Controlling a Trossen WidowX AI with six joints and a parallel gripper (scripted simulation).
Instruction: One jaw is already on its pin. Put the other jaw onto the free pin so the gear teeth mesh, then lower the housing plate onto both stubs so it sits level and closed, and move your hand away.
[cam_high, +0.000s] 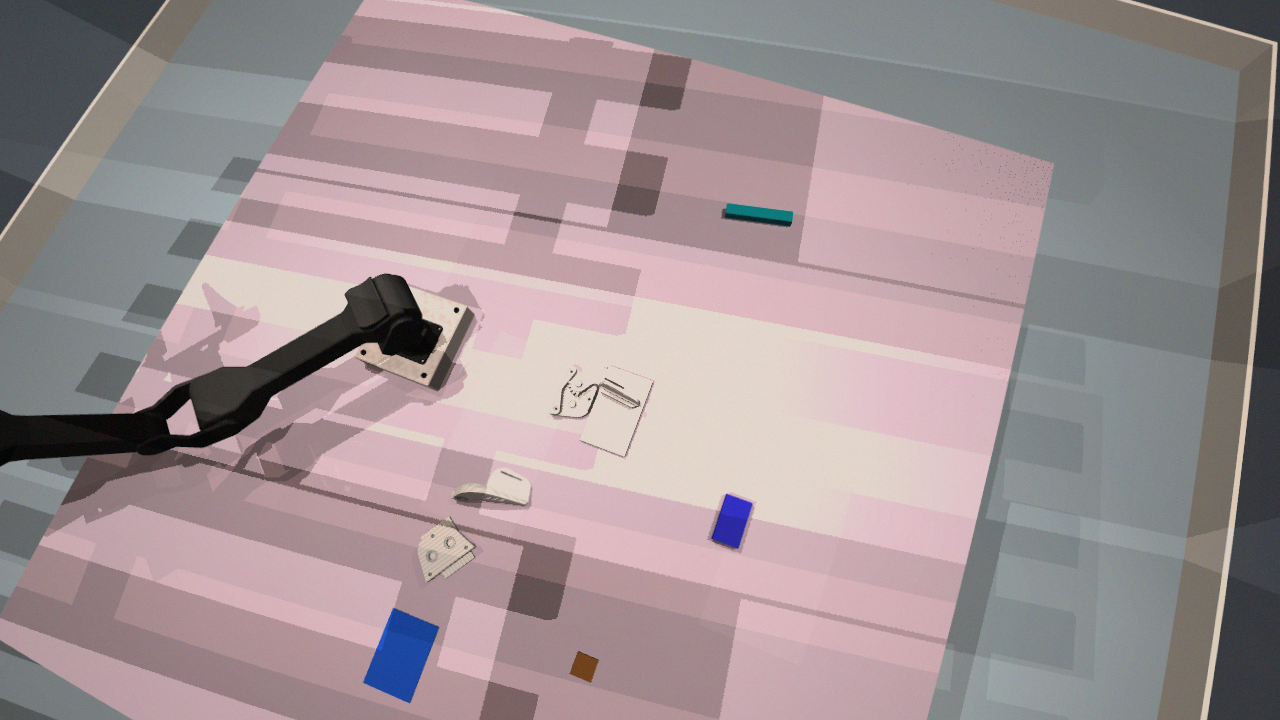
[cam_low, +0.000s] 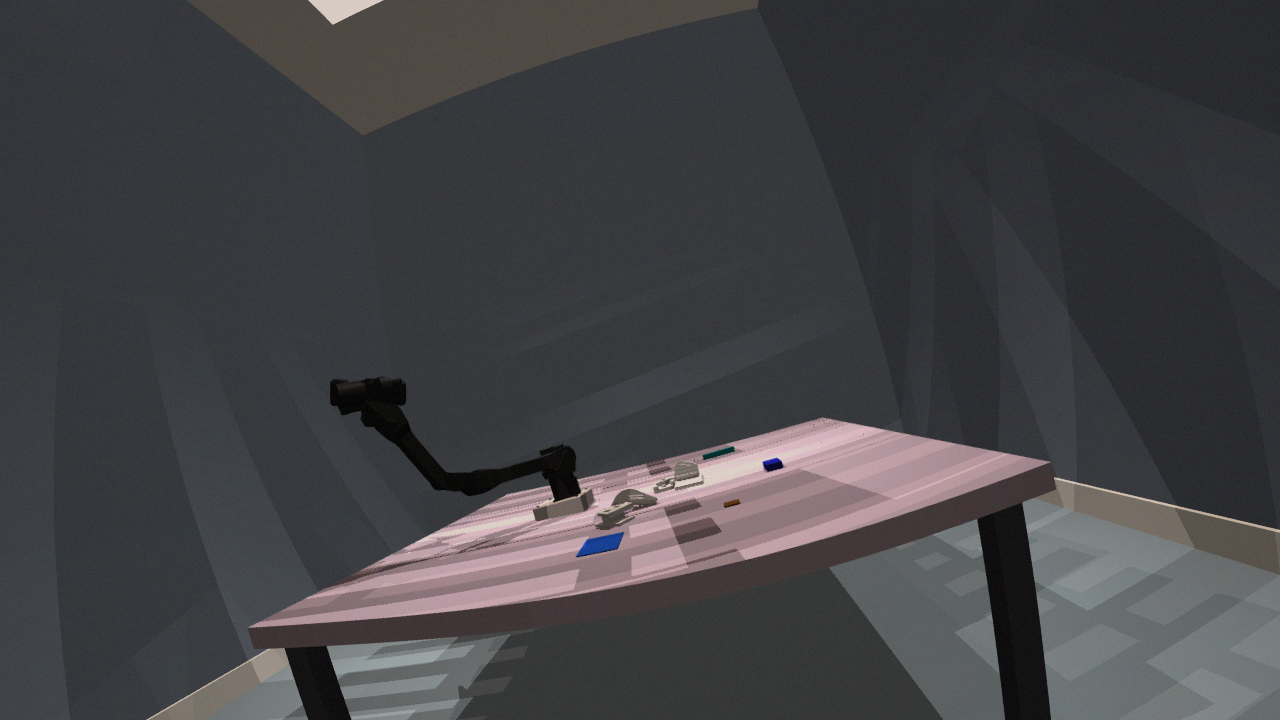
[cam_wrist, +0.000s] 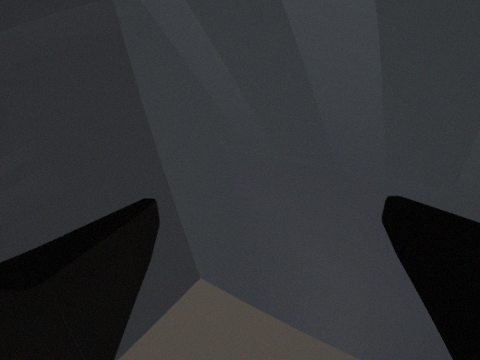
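Observation:
The pale base (cam_high: 611, 433) (cam_low: 689, 482) lies mid-table, with a rounded, rimmed part at its left. A pale jaw (cam_high: 622, 395) (cam_low: 686, 470) sits at the base; white on white hides its seating and its pin. The loose jaw (cam_high: 510, 487) (cam_low: 633, 497) lies on the table, apart from the base. The pale housing plate (cam_high: 445, 549) (cam_low: 614, 513) lies beyond the loose jaw, with two round holes showing. My gripper (cam_wrist: 274, 210) is open and empty, high and well away from all these parts. It is outside the top view.
A blue flat rectangle (cam_high: 401, 656) (cam_low: 599, 544) lies near the housing plate. A dark blue block (cam_high: 733, 521) (cam_low: 772, 464), a brown square (cam_high: 584, 666) (cam_low: 732, 503) and a teal bar (cam_high: 759, 214) (cam_low: 718, 453) are also on the table. The wrist view shows only walls and ceiling.

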